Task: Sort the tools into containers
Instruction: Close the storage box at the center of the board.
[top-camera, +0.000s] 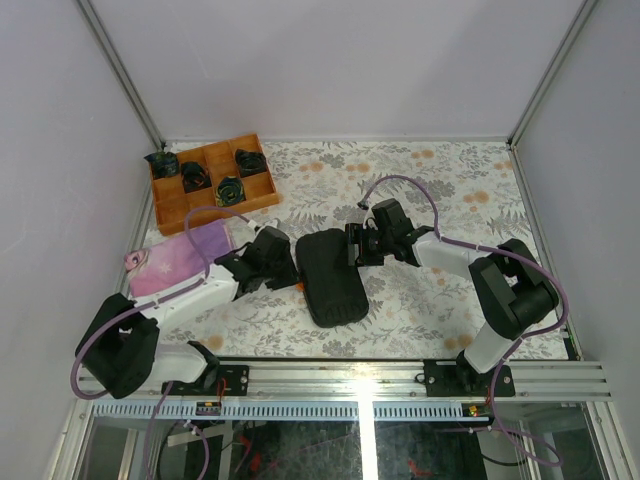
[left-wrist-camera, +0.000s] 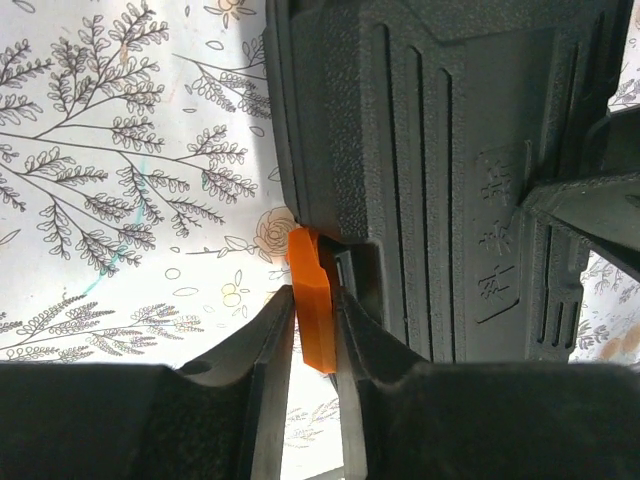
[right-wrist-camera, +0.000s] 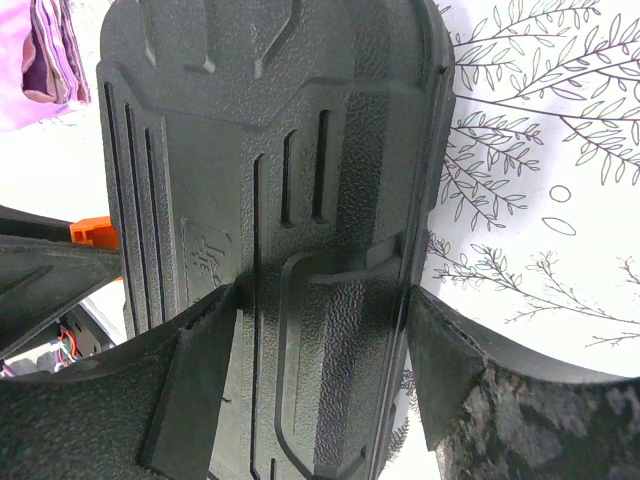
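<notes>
The black plastic case (top-camera: 333, 275) lies shut in the middle of the table, its moulded lid facing up (left-wrist-camera: 450, 180) (right-wrist-camera: 270, 150). My left gripper (top-camera: 290, 278) (left-wrist-camera: 315, 320) is at the case's left edge, shut on the small orange tab (left-wrist-camera: 312, 300) (right-wrist-camera: 92, 232). My right gripper (top-camera: 352, 248) (right-wrist-camera: 318, 300) straddles the case's far right edge with its jaws wide. One finger (right-wrist-camera: 200, 340) rests on the lid and the other (right-wrist-camera: 440, 350) stands just outside the rim. No tools show in any view.
An orange-brown wooden divided tray (top-camera: 170, 205) with dark rolled items stands at the back left. A pink cloth pouch (top-camera: 180, 258) (right-wrist-camera: 40, 60) lies left of the case, beside the left arm. Floral table cover runs to the walls.
</notes>
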